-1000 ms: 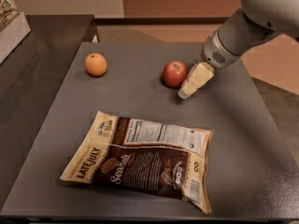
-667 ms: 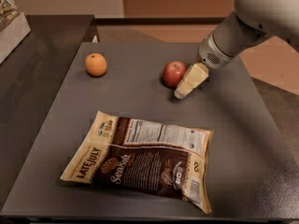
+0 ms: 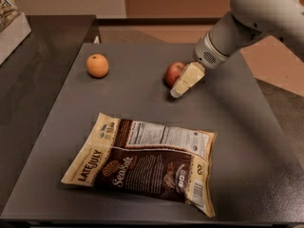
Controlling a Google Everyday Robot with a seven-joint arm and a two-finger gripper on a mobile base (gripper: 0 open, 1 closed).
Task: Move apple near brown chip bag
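My gripper has slid left, close up beside the apple, well apart from the brown chip bag; whether it grasps, I cannot tell.

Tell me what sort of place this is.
Probably a test kitchen or break room: a grey table with an apple, orange and chip bag, a dark counter alongside, the gripper beside the apple.

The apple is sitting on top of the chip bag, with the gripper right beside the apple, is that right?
Not quite. In the camera view the apple sits on the bare table, well behind the chip bag and not touching it. The gripper is right beside the apple, as you said.
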